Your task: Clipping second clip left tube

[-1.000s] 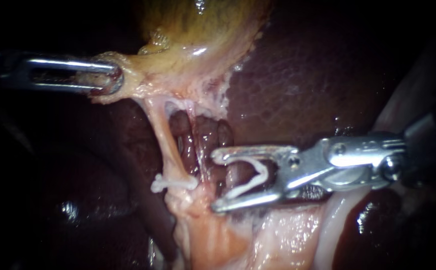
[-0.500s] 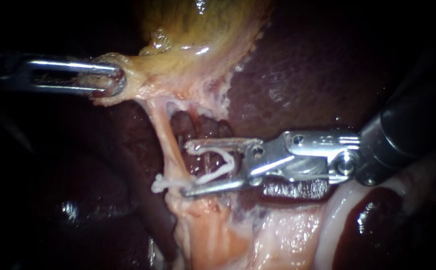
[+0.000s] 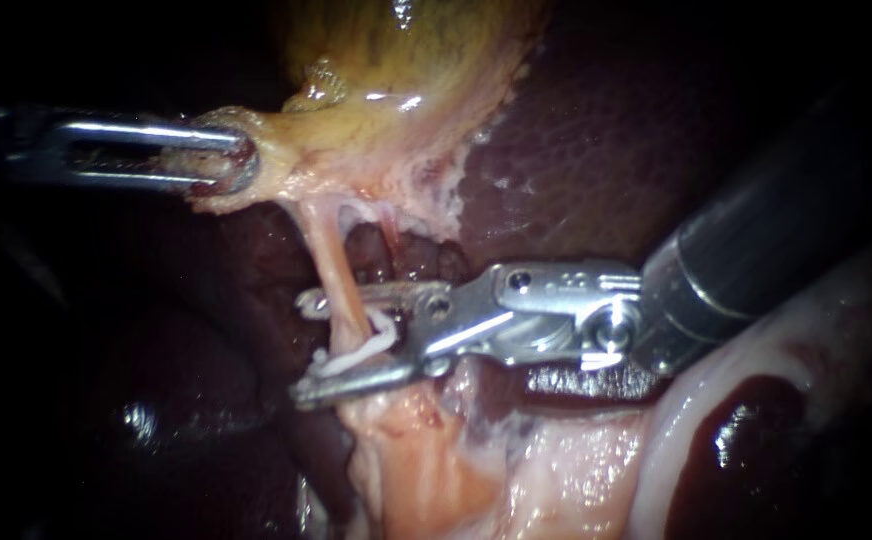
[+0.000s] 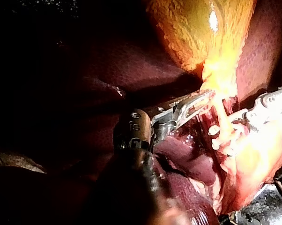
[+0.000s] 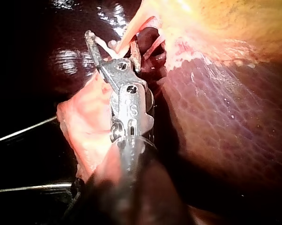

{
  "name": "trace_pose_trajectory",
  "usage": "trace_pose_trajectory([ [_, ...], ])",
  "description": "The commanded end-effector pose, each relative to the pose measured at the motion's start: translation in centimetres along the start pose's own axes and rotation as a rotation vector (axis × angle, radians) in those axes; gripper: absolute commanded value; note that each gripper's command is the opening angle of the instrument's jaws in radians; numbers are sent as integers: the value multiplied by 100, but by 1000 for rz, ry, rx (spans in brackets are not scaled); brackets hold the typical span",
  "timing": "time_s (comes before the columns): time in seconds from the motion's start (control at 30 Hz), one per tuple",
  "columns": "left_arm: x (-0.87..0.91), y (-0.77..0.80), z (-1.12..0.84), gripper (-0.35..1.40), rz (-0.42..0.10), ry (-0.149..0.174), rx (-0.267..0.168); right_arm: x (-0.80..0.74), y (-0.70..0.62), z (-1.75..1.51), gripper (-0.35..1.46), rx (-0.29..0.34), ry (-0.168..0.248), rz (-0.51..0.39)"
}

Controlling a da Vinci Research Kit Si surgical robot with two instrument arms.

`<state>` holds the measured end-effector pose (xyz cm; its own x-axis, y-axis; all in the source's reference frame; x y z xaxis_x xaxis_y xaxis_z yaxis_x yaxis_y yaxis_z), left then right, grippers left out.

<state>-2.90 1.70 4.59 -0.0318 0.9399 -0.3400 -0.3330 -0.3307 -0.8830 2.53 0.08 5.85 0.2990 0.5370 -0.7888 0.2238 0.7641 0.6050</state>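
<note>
Left tube (image 3: 334, 270) inside open clip (image 3: 386, 322) held by right instrument (image 3: 299, 347); left instrument (image 3: 236, 160) grips gallbladder (image 3: 406, 60)

Endoscope and both wrist cameras closely face the tube (image 3: 331, 268).

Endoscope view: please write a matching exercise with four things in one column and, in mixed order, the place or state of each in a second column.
Things
1. slender metal left instrument
2. silver hinged right instrument
3. glossy yellow gallbladder
4. thin pale pink left tube

Places or states
a. runs down from the gallbladder and passes between two jaws
b. its jaws hold a white clip, one jaw on each side of the tube
c. its jaws are shut on the gallbladder's pale edge
d. lies against the dark red liver

Pairs: 1-c; 2-b; 3-d; 4-a
</note>
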Motion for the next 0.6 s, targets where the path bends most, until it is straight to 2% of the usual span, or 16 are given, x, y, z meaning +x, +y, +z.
trace_pose_trajectory([
  [0.03, 0, 0, 0, -35, 0, 0, 1, 3, -5, 0, 50, 8, -1, -4],
  [0.27, 0, 0, -1, -35, 0, 0, 0, 15, -31, -1, 48, 51, 25, -16],
  [0.37, 0, 0, -1, -35, 0, 0, 1, 17, -34, 0, 46, 53, 25, -16],
  [0.6, 0, 0, 0, -35, 0, 0, 1, 15, -34, -3, 25, 61, 24, 1],
])
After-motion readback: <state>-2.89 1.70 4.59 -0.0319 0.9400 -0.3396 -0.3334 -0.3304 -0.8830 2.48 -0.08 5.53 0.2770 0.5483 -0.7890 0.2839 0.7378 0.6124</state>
